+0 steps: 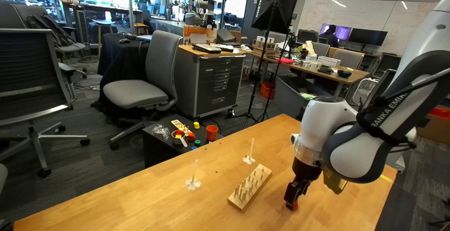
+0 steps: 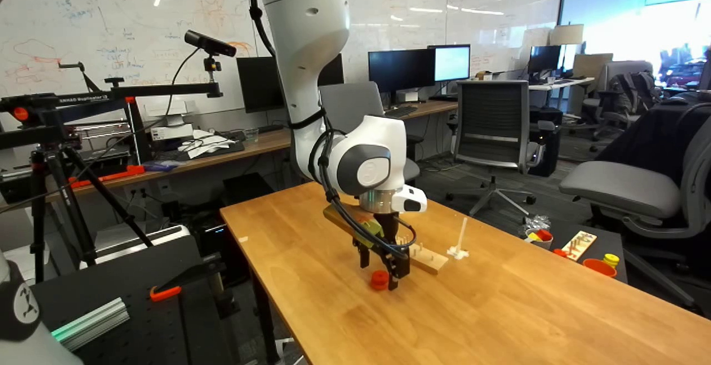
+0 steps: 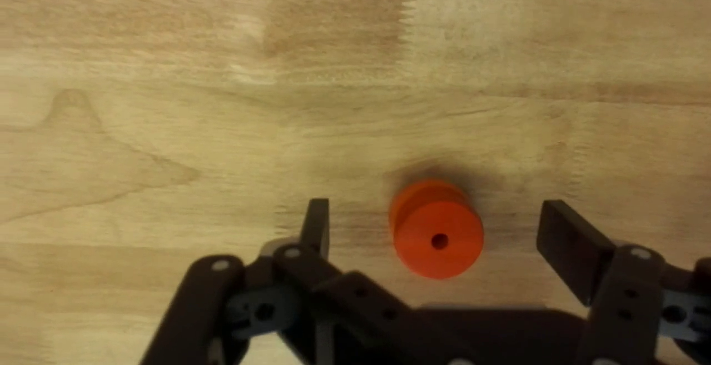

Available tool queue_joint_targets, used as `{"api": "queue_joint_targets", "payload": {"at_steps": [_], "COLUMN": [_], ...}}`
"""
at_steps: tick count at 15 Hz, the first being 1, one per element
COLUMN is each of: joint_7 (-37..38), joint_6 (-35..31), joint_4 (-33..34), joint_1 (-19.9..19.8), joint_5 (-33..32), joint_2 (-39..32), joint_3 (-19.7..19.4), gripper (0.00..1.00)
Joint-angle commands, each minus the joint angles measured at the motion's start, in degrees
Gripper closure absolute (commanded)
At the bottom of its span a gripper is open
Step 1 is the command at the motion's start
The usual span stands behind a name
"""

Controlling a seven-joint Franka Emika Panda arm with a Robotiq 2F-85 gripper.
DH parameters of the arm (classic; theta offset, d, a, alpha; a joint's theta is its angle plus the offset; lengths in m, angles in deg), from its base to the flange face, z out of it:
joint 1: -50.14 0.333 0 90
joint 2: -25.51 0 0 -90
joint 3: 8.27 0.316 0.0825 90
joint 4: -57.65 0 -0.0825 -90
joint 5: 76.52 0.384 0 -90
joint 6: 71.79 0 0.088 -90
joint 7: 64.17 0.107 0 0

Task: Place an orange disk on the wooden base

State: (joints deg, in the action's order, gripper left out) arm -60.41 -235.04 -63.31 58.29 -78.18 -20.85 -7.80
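The orange disk (image 3: 439,259) is a small round orange-red piece with a centre hole. It shows two stacked rims and stands on the table. My gripper (image 3: 435,206) is open around it in the wrist view, one finger on each side with a gap to both. In both exterior views the orange disk (image 1: 295,205) (image 2: 380,280) is at the fingertips of the lowered gripper (image 1: 293,202) (image 2: 379,274); a finger partly hides it in one of them. The wooden base (image 1: 254,188), a pale strip with rows of short pegs, lies beside the gripper. The arm partly hides the base (image 2: 431,262) in an exterior view.
Two thin upright sticks (image 1: 251,148) (image 1: 194,172) on taped feet stand on the wooden table (image 1: 140,203) beyond the base. A low black side table (image 1: 154,151) holds another peg strip (image 1: 179,124), an orange cup (image 1: 211,133), a small pot and several coloured pieces.
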Motion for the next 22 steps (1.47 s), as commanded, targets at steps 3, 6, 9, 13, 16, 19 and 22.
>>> {"api": "queue_joint_targets", "payload": {"at_steps": [3,6,9,13,16,19,22], "joint_7": [0.6,0.7,0.8,1.1,1.2,1.3,1.4], "joint_6": [1.5,1.7,1.7,1.7,1.7,1.8,1.9], "joint_4": [0.2,0.3,0.3,0.3,0.3,0.2,0.0], "joint_1": [0.0,0.4,0.6,1.2,1.4,1.8,2.0], "joint_5": [0.3,0.0,-0.3,-0.6,-0.7,-0.9,-1.1], "joint_2": [0.7,0.7,0.7,0.7,0.8,1.1,1.4], "joint_3": [-0.3,-0.8,-1.4,-2.4,-2.8,-3.5,-4.3], "gripper": [0.0,0.26,0.37,0.7,0.87,0.95,0.91]}}
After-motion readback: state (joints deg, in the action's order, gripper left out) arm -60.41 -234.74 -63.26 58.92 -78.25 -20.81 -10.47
